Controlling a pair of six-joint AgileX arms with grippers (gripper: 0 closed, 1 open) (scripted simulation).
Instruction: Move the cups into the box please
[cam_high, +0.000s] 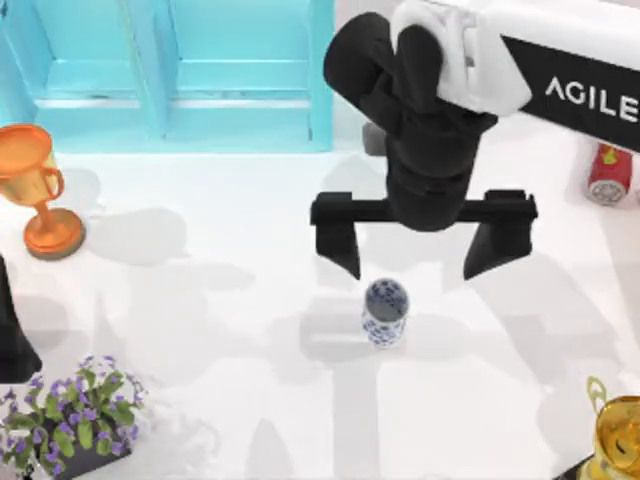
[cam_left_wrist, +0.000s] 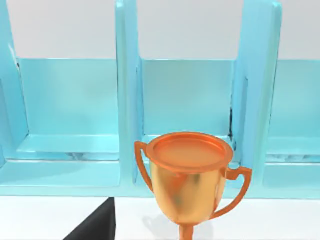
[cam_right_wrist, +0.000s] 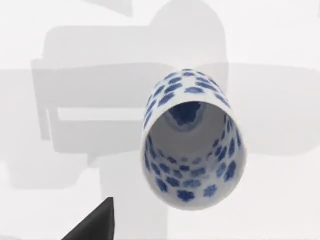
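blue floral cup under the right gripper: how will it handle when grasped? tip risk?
The blue floral cup is tall and slim, standing upright on the white table, so an off-centre nudge would probably tip it. Round walls mean it could roll if it falls. Its surface looks glazed, likely rigid but slippery. The right gripper hangs open above it, fingers spread wider than the cup.

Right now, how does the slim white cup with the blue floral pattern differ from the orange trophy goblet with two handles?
The slim white cup with blue floral pattern is handleless and straight-sided; the orange trophy goblet has two handles, a stem and a round foot. The cup stands mid-table under the open right gripper; the goblet stands at the table's left, near the turquoise box. Both stand upright.
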